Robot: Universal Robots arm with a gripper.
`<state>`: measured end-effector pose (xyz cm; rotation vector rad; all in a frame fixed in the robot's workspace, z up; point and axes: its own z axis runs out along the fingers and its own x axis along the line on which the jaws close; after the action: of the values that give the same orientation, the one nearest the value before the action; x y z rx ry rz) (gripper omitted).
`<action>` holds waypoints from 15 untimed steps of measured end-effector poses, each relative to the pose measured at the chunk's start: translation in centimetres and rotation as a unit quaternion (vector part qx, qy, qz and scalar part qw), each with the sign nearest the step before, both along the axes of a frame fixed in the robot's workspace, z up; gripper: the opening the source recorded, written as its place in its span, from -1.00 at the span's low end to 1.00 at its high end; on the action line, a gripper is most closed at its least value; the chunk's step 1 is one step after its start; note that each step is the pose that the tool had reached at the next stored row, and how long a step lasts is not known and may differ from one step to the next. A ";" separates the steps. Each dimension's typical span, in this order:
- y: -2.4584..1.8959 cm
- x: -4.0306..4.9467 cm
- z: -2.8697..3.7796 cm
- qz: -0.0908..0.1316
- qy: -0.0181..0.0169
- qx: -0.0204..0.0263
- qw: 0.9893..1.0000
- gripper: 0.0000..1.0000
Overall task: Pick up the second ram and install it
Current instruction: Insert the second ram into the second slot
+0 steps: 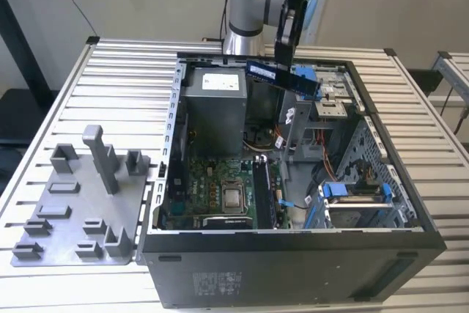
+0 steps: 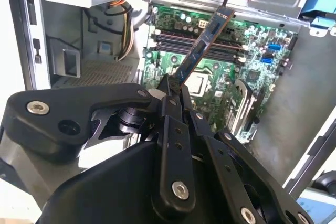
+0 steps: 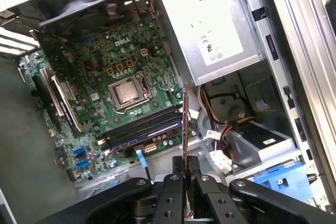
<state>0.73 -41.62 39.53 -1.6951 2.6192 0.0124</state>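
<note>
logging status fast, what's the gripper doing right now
Gripper: shut on the second ram, holding it in the air above the open computer case.

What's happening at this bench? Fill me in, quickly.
The robot arm's gripper is clamped on the second RAM stick and holds it in the air above the open computer case, over the motherboard. The stick is not yet seated in a slot. The grey fixture tray sits on the slatted table, beside the case on the exterior view's left.
</note>
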 end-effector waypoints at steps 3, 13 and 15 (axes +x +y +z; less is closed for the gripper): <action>0.00 0.00 0.00 -0.018 0.000 0.000 1.000 -0.72; 0.00 0.00 0.00 -0.078 0.000 0.000 0.997 -0.72; 0.00 0.00 0.00 -0.089 0.000 0.000 0.996 -0.72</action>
<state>0.73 -41.62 39.53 -1.4553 2.7593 0.0096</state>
